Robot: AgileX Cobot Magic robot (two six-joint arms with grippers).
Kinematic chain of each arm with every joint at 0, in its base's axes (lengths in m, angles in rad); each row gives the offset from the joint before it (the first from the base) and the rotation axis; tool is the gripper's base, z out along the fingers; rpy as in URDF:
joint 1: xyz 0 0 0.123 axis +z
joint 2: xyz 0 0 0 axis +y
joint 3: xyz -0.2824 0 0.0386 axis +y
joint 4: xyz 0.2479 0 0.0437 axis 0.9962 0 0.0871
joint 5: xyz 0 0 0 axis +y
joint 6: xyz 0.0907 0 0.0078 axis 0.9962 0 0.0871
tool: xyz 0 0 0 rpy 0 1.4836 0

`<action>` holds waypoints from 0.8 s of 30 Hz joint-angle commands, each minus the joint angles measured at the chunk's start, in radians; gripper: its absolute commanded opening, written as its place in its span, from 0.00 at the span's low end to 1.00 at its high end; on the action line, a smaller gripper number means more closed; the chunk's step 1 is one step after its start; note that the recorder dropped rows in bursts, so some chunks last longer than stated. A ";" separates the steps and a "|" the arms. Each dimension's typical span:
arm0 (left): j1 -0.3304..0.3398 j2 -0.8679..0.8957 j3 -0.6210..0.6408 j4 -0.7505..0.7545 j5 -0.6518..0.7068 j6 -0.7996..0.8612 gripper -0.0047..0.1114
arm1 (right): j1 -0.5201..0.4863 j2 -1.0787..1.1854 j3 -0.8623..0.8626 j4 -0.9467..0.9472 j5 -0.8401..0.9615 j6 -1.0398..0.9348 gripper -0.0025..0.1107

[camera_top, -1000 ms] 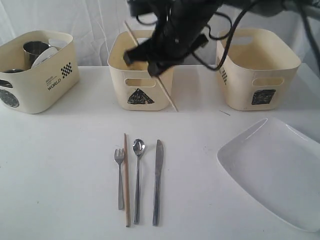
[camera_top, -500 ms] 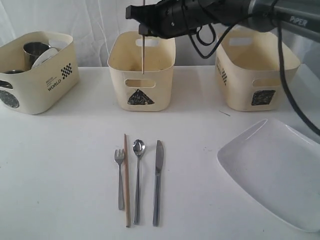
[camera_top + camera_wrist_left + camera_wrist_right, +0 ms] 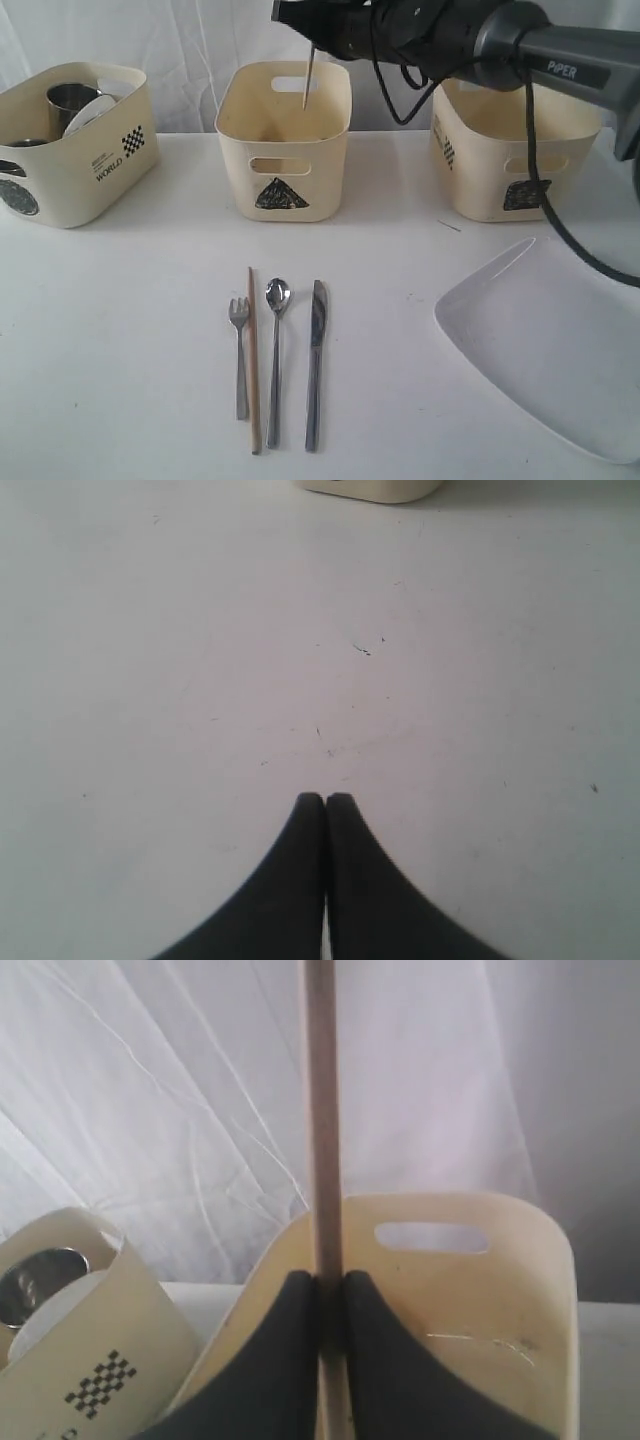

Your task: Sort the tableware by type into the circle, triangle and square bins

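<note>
The right gripper (image 3: pixel 309 32) has lifted its chopstick (image 3: pixel 308 78) a bit higher and moved it sideways since 0.5 seconds ago. It is clamped on the stick, which hangs straight down from it over the triangle bin (image 3: pixel 300 165). Its arm says "PIPER". Well below it lie the fork (image 3: pixel 239 352), 1 more chopstick (image 3: pixel 253 360), the spoon (image 3: pixel 275 352) and the knife (image 3: pixel 315 365). The mug bin (image 3: pixel 60 175) says "WORLD". The left gripper (image 3: pixel 325 801) is pressed together, holding nothing.

Bare table (image 3: pixel 385 330) between knife (image 3: pixel 314 365) and plate (image 3: pixel 550 340); chopstick (image 3: pixel 309 80) hangs over triangle bin (image 3: pixel 330 180) mouth.
</note>
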 commanded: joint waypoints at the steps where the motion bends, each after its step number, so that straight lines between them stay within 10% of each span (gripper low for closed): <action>1: -0.006 -0.005 0.005 0.004 0.032 -0.005 0.04 | -0.002 0.048 0.001 0.000 0.025 -0.036 0.14; 9: -0.006 -0.005 0.005 0.004 0.032 -0.005 0.04 | -0.011 0.020 0.001 -0.027 0.228 -0.036 0.35; 15: -0.006 -0.005 0.005 0.004 0.032 -0.005 0.04 | 0.052 -0.063 0.040 -0.207 1.028 0.155 0.02; 20: -0.006 -0.005 0.005 0.004 0.032 -0.005 0.04 | 0.365 -0.064 0.208 -0.646 0.847 0.447 0.02; 24: -0.006 -0.005 0.005 0.004 0.032 -0.005 0.04 | 0.405 -0.040 0.215 -0.715 0.831 0.631 0.07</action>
